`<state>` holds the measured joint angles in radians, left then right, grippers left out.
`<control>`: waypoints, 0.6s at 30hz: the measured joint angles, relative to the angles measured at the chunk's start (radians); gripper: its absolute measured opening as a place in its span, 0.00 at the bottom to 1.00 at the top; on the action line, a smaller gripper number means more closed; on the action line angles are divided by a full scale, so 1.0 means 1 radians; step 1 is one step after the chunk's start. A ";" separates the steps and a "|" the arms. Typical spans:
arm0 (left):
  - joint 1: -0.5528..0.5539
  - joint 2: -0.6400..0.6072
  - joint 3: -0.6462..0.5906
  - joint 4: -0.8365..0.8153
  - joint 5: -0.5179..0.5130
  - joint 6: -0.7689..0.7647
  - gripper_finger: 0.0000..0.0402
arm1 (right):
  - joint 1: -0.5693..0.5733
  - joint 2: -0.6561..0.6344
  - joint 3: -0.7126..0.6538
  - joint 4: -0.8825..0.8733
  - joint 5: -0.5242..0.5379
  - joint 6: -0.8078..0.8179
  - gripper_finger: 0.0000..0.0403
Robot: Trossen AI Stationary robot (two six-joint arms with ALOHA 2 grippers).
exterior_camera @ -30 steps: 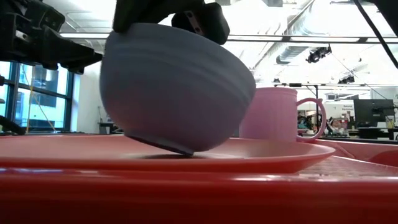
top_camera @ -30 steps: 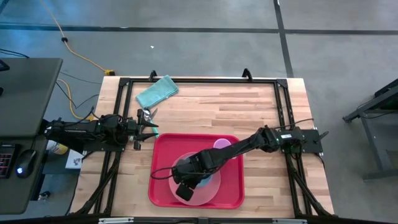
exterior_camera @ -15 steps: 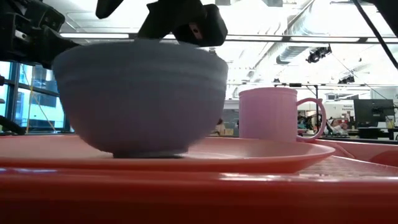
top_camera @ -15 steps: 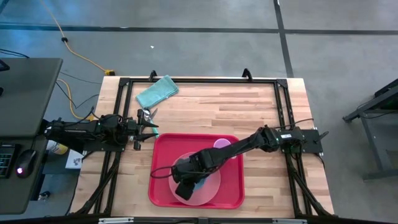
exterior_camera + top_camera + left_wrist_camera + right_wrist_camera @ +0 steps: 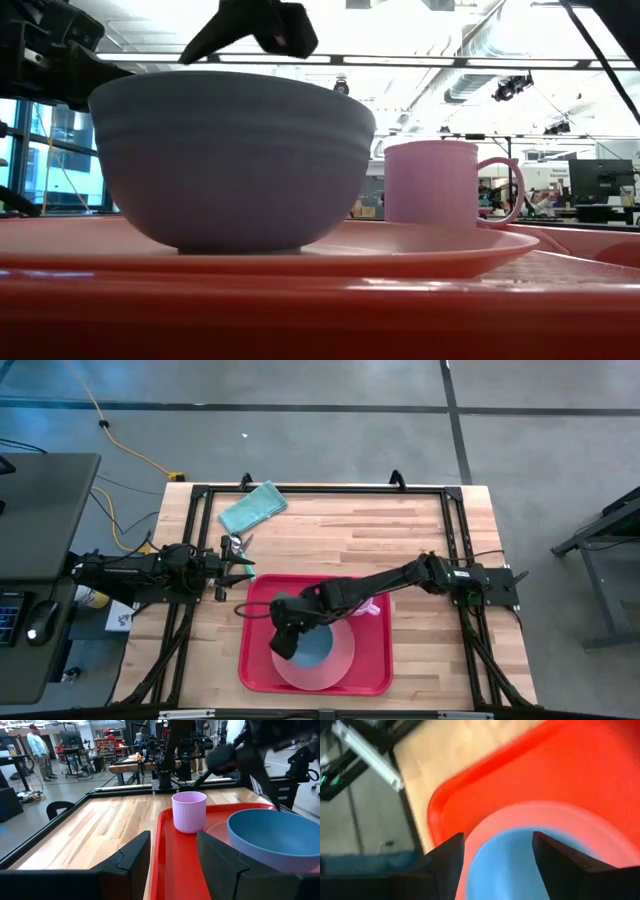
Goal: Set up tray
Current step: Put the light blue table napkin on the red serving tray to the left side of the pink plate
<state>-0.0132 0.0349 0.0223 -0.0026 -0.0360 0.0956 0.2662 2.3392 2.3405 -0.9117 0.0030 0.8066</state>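
Tray (image 5: 375,660) lies at the table's (image 5: 400,530) six o'clock edge and already carries the pink plate (image 5: 340,665), the blue bowl (image 5: 316,647) upright on it, and a pink mug (image 5: 362,607); the setup appears only partly complete. Right gripper (image 5: 283,643), fingers apart and empty, hovers at the bowl's nine o'clock rim, above the tray. Left gripper (image 5: 243,562), part-open and empty, waits beyond the tray's ten o'clock corner.

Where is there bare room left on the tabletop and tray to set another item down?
The wooden table is bare from the teal cloth to its right edge and beside the tray. The tray is crowded: plate, blue bowl, pink cup, with the right gripper above.
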 joint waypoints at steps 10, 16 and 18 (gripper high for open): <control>0.000 0.000 0.000 0.000 0.000 0.003 0.48 | -0.116 -0.036 0.002 -0.135 0.148 -0.087 0.49; 0.000 0.000 0.000 0.060 -0.001 0.024 0.48 | -0.178 -0.042 0.002 -0.160 0.145 -0.171 0.52; 0.000 0.000 0.004 0.145 -0.001 0.087 0.48 | -0.191 -0.053 0.001 -0.162 0.145 -0.208 0.53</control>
<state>-0.0132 0.0345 0.0258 0.1419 -0.0368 0.1821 0.0753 2.2860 2.3411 -1.0735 0.1484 0.5987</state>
